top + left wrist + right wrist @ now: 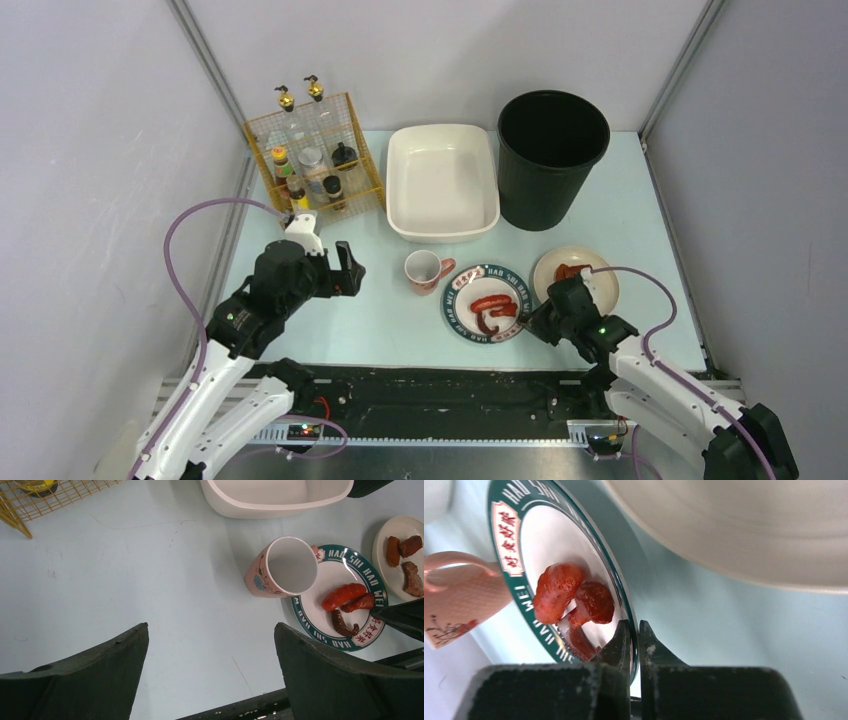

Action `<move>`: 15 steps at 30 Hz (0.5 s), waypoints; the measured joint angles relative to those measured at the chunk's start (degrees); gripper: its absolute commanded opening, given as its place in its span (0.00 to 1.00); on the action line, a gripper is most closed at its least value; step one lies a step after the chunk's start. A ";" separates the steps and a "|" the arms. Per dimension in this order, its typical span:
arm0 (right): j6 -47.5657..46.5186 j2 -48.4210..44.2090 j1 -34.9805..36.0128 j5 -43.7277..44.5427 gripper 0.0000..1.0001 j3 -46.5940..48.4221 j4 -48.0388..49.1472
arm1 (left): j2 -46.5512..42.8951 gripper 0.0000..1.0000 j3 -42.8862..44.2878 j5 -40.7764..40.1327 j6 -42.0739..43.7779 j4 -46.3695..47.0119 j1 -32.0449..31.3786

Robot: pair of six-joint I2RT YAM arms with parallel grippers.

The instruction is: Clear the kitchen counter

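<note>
The plate (549,535) rim is pinched by the right gripper (634,628) on the counter (380,320); the left gripper (211,630) is held spread wide above it

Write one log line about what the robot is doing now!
right gripper: shut on plate rim | left gripper: open, above counter | sausages: on plate | mug: beside plate

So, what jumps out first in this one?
The right pincer is shut on the rim of the green-bordered plate of red sausages at the front centre of the counter. A pink mug stands just left of that plate, and the left pincer hangs wide open farther left.
</note>
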 measured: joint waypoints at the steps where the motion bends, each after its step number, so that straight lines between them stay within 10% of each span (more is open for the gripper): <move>1: 0.04 -0.17 0.13 -0.07 0.00 0.02 1.07 | 0.00 0.98 0.00 0.00 0.00 0.00 0.00; 15: -0.81 -8.15 1.31 1.33 0.00 0.48 -1.22 | 0.00 0.98 0.00 -0.02 0.00 0.00 0.00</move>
